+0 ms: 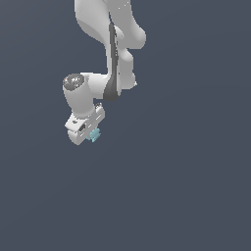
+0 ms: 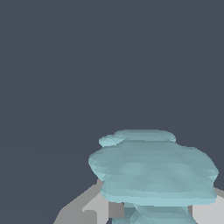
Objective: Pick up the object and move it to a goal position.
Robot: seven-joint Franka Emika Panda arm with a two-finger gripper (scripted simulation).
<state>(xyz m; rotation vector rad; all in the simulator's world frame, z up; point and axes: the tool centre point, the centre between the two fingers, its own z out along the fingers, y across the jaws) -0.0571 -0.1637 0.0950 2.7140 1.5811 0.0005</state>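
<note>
One arm (image 1: 110, 54) in frame, gripper (image 1: 89, 132) at about 8 o'clock of the exterior view with jaws clenched on the pale cyan object (image 1: 93, 134), which fills the lower right of the wrist view (image 2: 153, 168) between grey fingertips (image 2: 87, 210).

A plain, featureless dark slate-blue backdrop (image 1: 186, 186) fills both views, without visible edges.
</note>
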